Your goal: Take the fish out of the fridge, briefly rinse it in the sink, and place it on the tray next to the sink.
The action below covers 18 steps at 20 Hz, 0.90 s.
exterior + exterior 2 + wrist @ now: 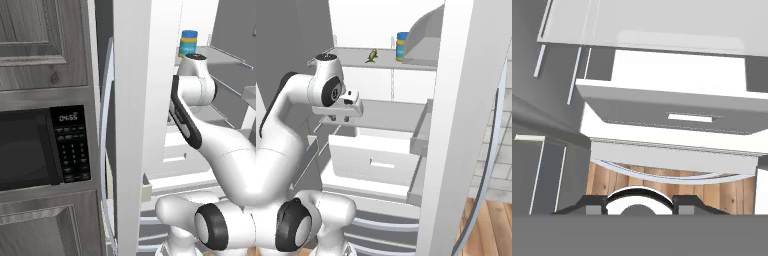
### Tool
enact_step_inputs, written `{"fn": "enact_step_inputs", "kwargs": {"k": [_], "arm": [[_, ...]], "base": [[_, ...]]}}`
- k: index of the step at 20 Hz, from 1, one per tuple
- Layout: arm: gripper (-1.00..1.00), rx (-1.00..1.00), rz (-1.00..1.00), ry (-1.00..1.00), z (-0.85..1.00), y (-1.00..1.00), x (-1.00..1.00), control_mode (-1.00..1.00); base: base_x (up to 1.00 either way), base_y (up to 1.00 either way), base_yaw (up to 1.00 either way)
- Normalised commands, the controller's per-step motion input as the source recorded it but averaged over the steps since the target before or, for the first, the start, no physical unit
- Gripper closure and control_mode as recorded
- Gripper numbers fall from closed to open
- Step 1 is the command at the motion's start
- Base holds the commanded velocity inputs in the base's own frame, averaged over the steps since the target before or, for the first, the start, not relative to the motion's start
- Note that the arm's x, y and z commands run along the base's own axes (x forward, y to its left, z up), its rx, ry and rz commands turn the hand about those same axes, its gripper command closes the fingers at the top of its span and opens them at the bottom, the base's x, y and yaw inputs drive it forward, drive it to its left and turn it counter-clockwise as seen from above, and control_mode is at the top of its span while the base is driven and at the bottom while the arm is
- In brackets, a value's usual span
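The fridge stands open, and the fish lies on the upper grey shelf, toward its front edge — a small greenish thing, just left of a blue-and-yellow can that sits farther along the same shelf. The gripper hangs below that shelf, well apart from the fish, pointing down over the white drawer (the one with a slot handle in its front). From the hand view the two dark tips of the gripper stand apart with nothing between them — open, holding nothing. Left of the fridge, a black microwave with a keypad sits in the wood cabinets.
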Motion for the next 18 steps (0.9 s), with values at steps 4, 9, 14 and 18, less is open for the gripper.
{"fn": "enact_step_inputs", "kwargs": {"k": [4, 9, 14, 18], "arm": [[-1.0, 0.0, 0.0, -0.26, 0.27, 0.0, -0.15, -1.0], [-1.0, -0.01, 0.0, -0.34, 0.63, 0.05, 0.07, -1.0], [-1.0, 0.0, 0.0, -0.23, 0.71, 0.0, 0.1, -1.0], [-1.0, 0.01, 0.0, -0.15, 0.94, -0.11, 0.13, -1.0]], "base": [[0.0, 0.0, 0.0], [0.0, 0.0, 0.0], [0.0, 0.0, 0.0], [0.0, 0.0, 0.0]]}}
